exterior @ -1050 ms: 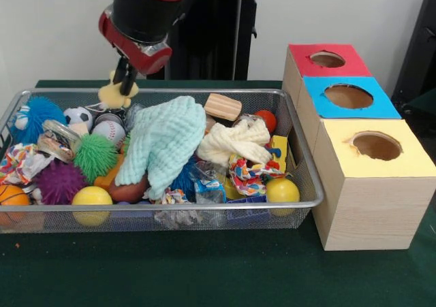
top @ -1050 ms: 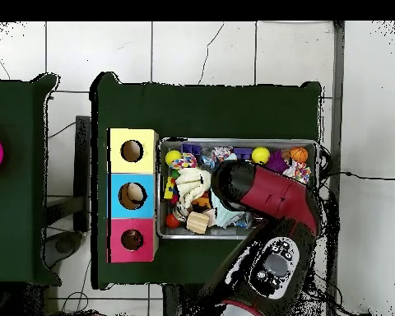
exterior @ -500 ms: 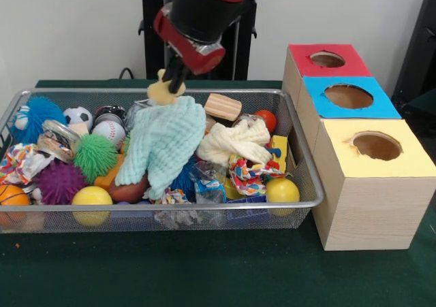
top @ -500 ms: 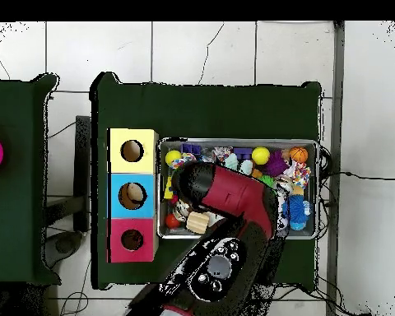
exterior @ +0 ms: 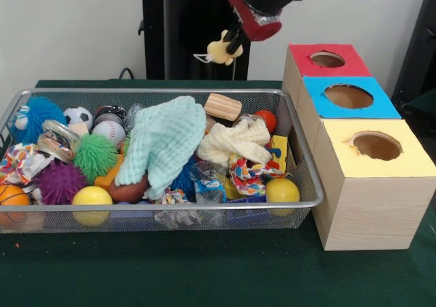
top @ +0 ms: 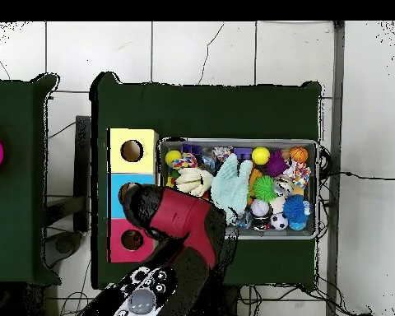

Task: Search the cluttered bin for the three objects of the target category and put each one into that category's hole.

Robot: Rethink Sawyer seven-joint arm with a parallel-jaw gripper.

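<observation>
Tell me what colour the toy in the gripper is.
Pale yellow; the toy hangs from the gripper, clearest in the front view.

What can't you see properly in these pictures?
- Front view: the tool holds a small yellow toy, too small to tell what it is.
- Overhead view: the arm covers the toy, the tool and most of the blue box.
- Front view: the green cloth hides whatever lies under it in the basket.

A bulky red and black arm (top: 180, 226); rounded red shell over black; thin black claw (exterior: 235, 43).
</observation>
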